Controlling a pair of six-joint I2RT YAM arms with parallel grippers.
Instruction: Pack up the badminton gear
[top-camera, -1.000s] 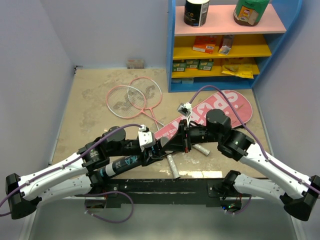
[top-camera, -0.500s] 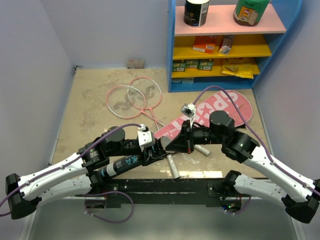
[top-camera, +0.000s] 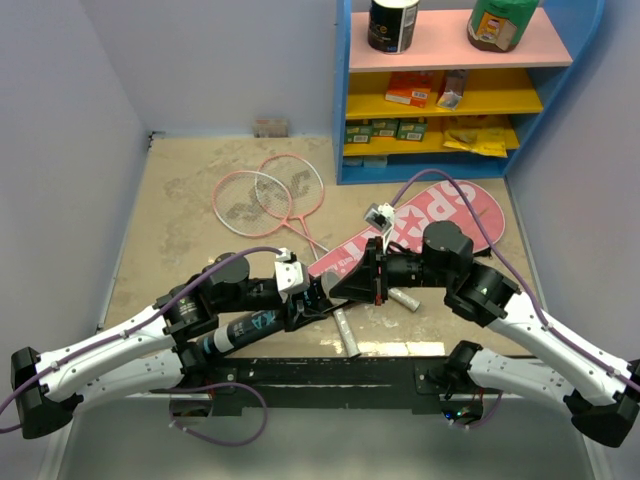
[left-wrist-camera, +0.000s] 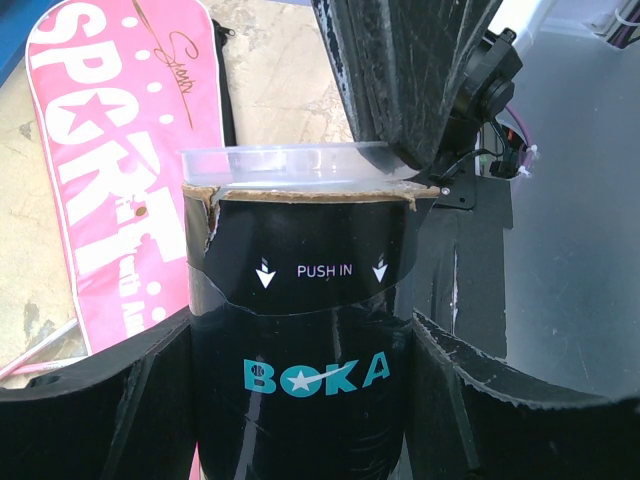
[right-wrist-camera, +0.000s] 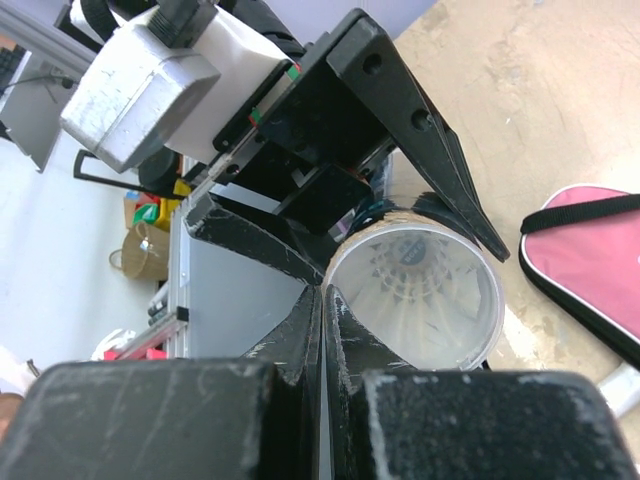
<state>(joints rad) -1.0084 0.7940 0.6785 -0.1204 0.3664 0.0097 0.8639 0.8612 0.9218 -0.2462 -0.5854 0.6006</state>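
My left gripper (top-camera: 312, 298) is shut on the long black shuttle tube (top-camera: 250, 325), lettered "BOKA", and holds it off the table; the wrist view shows the tube (left-wrist-camera: 300, 340) between my fingers (left-wrist-camera: 470, 380). A clear cap (left-wrist-camera: 295, 165) covers its end. White feather shuttlecocks (right-wrist-camera: 430, 280) show inside the tube mouth. My right gripper (top-camera: 335, 288) is shut, its tips (right-wrist-camera: 322, 292) at the rim of that mouth. The pink "SPORT" bag (top-camera: 440, 215) lies flat behind the grippers. Two pink-framed rackets (top-camera: 265, 195) lie crossed at the far left.
A blue shelf unit (top-camera: 450, 90) with boxes and jars stands at the back right. Two small grey cylinders (top-camera: 345, 330) (top-camera: 405, 298) lie on the table near the front edge. A small box (top-camera: 270, 127) sits against the back wall.
My right gripper has barely moved, its shut tips staying at the tube's capped end. The left arm and the tube have barely moved.
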